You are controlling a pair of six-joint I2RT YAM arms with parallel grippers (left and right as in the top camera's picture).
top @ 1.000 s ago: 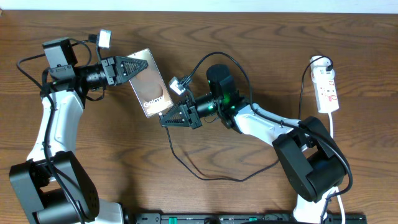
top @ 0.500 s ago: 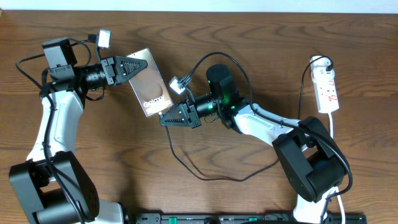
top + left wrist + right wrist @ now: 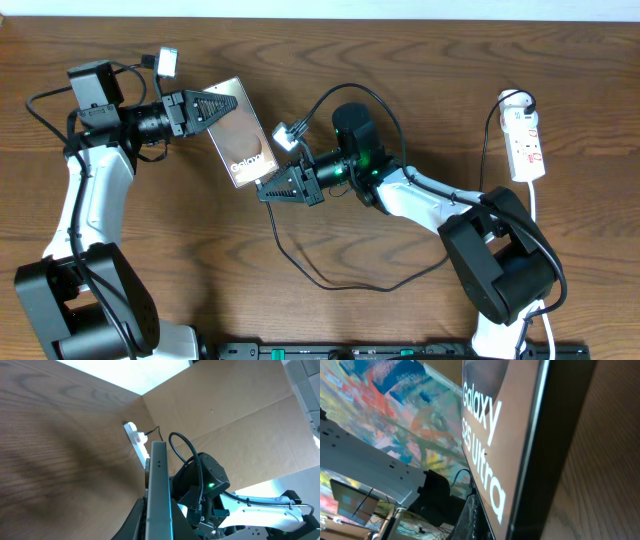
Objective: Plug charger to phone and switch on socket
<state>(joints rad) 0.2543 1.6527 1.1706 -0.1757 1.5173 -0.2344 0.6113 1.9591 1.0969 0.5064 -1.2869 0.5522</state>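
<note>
1. Overhead: the left gripper (image 3: 225, 103) is clamped on the upper end of the phone (image 3: 245, 145). The phone lies slantwise over the table (image 3: 400, 50), left of centre, its face with white lettering turned up.
2. Overhead: the right gripper (image 3: 268, 193) sits just beside the phone's lower end with its jaws closed. The charger (image 3: 330, 285) runs out from under its tips and loops across the table toward the right arm's base. Whether the connector tip is pinched there, I cannot tell.
3. Overhead: the socket (image 3: 526, 140) lies at the far right edge, well apart from the phone, with a white plug at its top end and its white cord trailing downward.
4. Left wrist: the phone (image 3: 159, 485) shows edge-on as a thin grey slab rising from the bottom of the picture, gripped between the left gripper (image 3: 159, 527) fingers on both sides.
5. Left wrist: beyond the phone's end stands the right arm's black wrist housing (image 3: 205, 480) with a green light. The socket (image 3: 136, 437) is farther off on the wood.
6. Right wrist: the phone (image 3: 510, 435) fills the picture at a steep angle, very close. "Galaxy S25 Ultra" reads along its face and its dark edge faces the camera.
7. Right wrist: wood grain of the table (image 3: 605, 470) shows at the right, and a dark textured finger (image 3: 472, 520) shows at the bottom. The connector tip cannot be made out here.
</note>
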